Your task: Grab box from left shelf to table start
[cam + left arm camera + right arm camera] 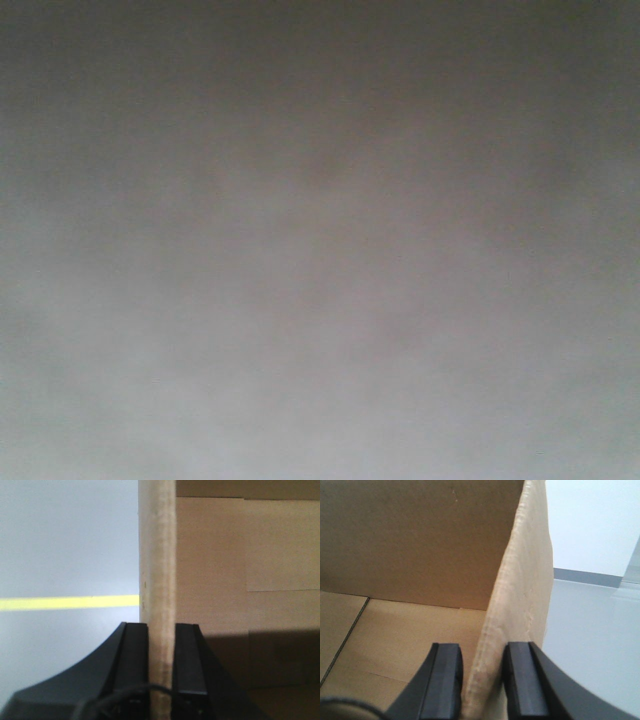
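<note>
Our left jaws pointed forward along the edge of the box (157, 555), one black finger (135, 665) on the outer face of a side wall and the other on the inner face, both pressed flat against the cardboard. Our right jaws pinched another wall of the box (520, 605) in the same way, with a finger (445, 680) inside and its partner outside.

The box was plain brown corrugated cardboard, open at the top. Its cut rim looked pale and rough, and a seam ran between the bottom flaps inside. A lighter rectangular patch showed on the inner wall in the left wrist view.

Beyond the left wall lay a pale floor (65, 540) with a yellow line (70, 602). Beyond the right wall was a glossy pale surface (590, 645). We could not tell what the box rested on. The front view was only grey blur.
</note>
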